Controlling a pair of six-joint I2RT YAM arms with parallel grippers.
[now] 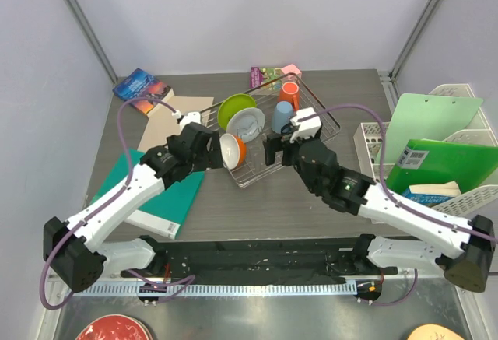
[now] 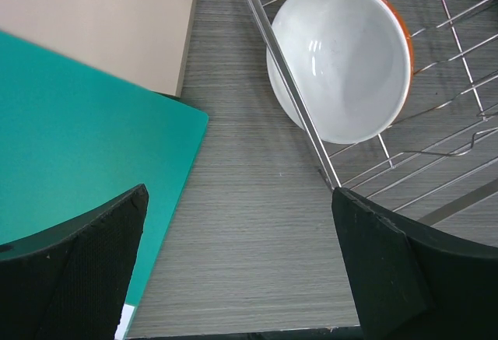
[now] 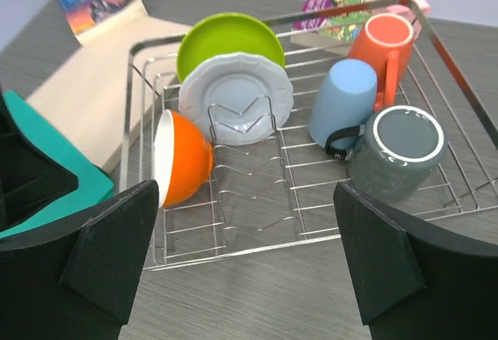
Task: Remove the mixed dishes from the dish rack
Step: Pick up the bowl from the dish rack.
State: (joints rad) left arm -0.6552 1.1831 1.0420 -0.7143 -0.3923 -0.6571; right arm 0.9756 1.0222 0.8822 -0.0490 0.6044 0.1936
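The silver wire dish rack [image 1: 330, 127] stands at mid-table. In the right wrist view the rack [image 3: 459, 83] holds a lime-green plate [image 3: 229, 40], a pale blue-white plate [image 3: 233, 99], a white bowl with orange outside [image 3: 183, 157], a light blue cup [image 3: 342, 103], a dark grey mug [image 3: 401, 149] and an orange mug [image 3: 381, 40]. My right gripper [image 3: 245, 270] is open and empty, just in front of the rack. My left gripper [image 2: 241, 270] is open and empty over the table, beside the rack's left rim [image 2: 288, 83], with the bowl [image 2: 342, 60] just ahead.
A teal board [image 1: 167, 200] and a beige board [image 1: 167, 126] lie left of the rack, with a book [image 1: 142, 87] behind them. White lattice baskets [image 1: 451, 145] with green folders stand at the right. A red plate [image 1: 113, 328] and a peach plate [image 1: 436, 332] lie below the table's near edge.
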